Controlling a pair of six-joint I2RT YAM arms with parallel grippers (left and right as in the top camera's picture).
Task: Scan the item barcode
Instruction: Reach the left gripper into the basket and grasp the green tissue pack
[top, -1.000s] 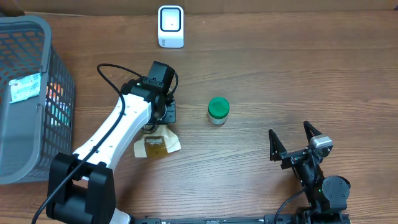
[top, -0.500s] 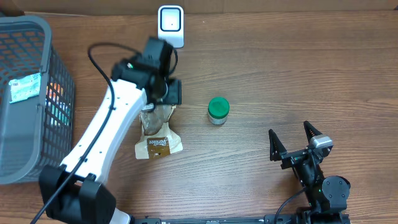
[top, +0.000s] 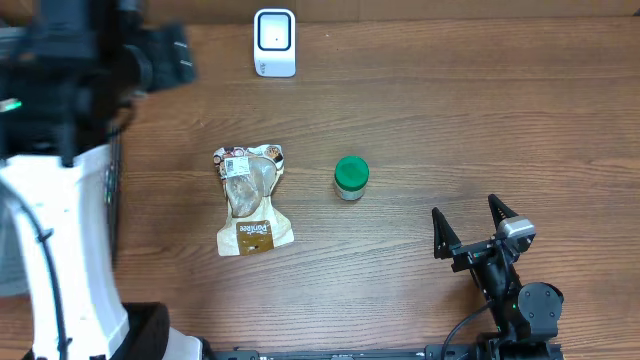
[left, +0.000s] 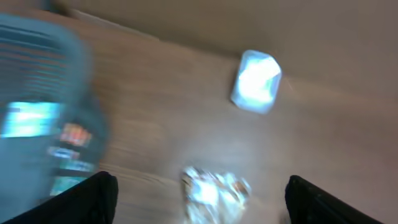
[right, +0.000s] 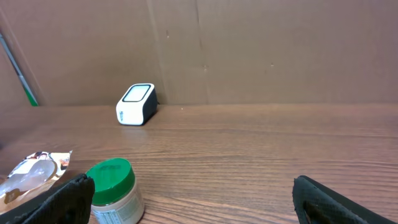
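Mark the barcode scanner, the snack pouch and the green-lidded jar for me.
barcode scanner (top: 275, 38): overhead view, on its white top face.
snack pouch (top: 250, 200): overhead view, on the middle of the pouch.
green-lidded jar (top: 351, 173): overhead view, on the green lid.

A mock shop checkout: wooden table (top: 450, 120), grey shopping basket (left: 37, 68), white barcode scanner (top: 274, 42), cardboard wall (right: 249, 50) behind.

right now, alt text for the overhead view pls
A snack pouch lies flat on a wooden table beside a green-lidded jar, with a white barcode scanner at the far edge. The left arm looms blurred at the left; the right gripper rests open at lower right.
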